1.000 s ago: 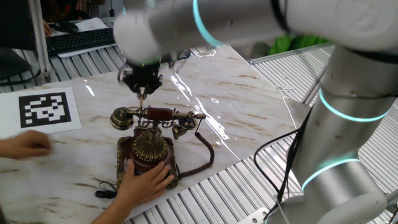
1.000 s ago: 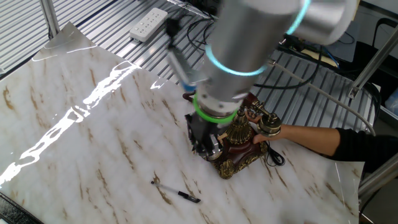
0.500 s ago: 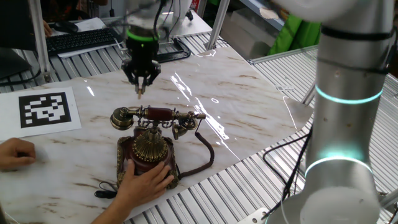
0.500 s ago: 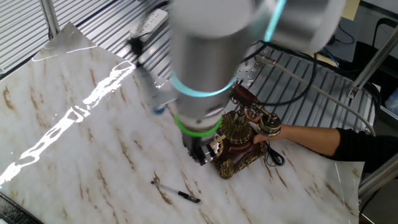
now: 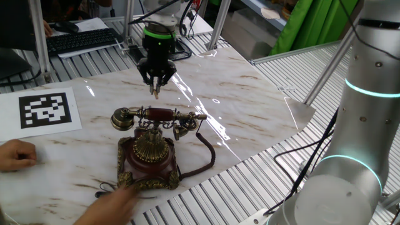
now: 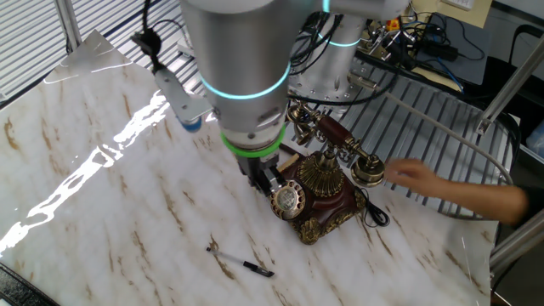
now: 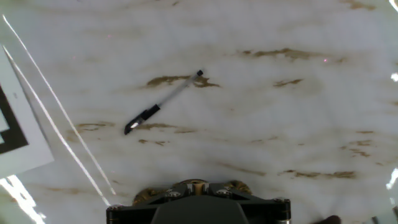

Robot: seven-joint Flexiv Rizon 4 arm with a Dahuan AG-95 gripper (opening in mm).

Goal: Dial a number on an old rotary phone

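gripper [image 5: 155, 92] is pressed together with nothing in it, pointing nearly straight down and hovering clear above the marble table [image 5: 250, 106], on the far side of the phone [image 5: 150, 150]. key relation: in one fixed view the phone lies just in front of and below the fingertips, its handset [image 5: 156, 115] running across in its cradle. the round dial [image 6: 288, 199] faces away from the gripper toward the near edge, so i'd guess the tip has to come over the handset to reach it. the hand view shows only the phone's brass top at the bottom edge. person's hand [image 5: 115, 199] is blurred at the phone's near side, closer to the dial than the gripper; a second hand [image 5: 15, 155] rests near the left edge. count: one phone, one gripper, two hands, one pen [image 7: 163, 102] well apart on the marble, one printed marker sheet [image 5: 45, 109], one keyboard [image 5: 81, 40] beyond the far edge.
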